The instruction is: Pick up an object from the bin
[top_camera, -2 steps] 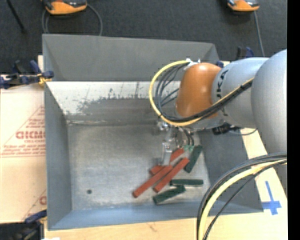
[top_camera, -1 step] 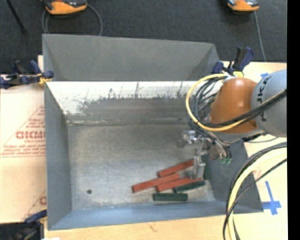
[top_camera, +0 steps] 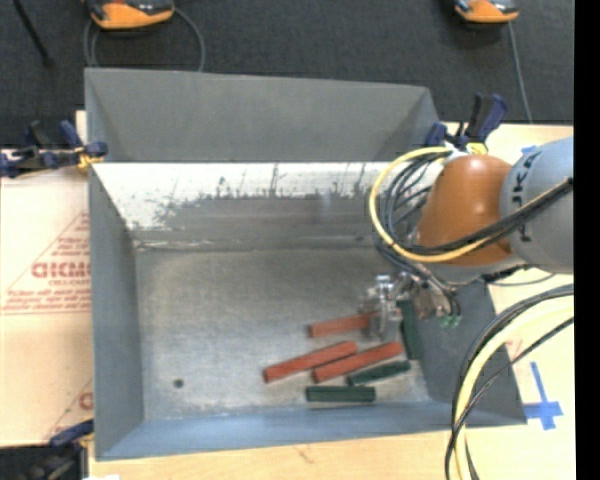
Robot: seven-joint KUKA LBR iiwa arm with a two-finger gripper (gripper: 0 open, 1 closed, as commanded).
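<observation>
My gripper [top_camera: 385, 303] hangs low in the right part of the bin, right over the right end of a short red-brown stick [top_camera: 335, 327] that lies flat on the floor. Just below it lie two more red-brown sticks, a long one [top_camera: 305, 363] and a shorter one [top_camera: 365, 359], slanting side by side. A dark green stick [top_camera: 411, 336] stands almost upright along the gripper's right side.
Two more dark green sticks lie at the front right, one slanted [top_camera: 380, 372] and one flat [top_camera: 340, 394] near the front wall. The bin's right wall is close beside the gripper. The arm with its orange cover and looped cables leans in from the right.
</observation>
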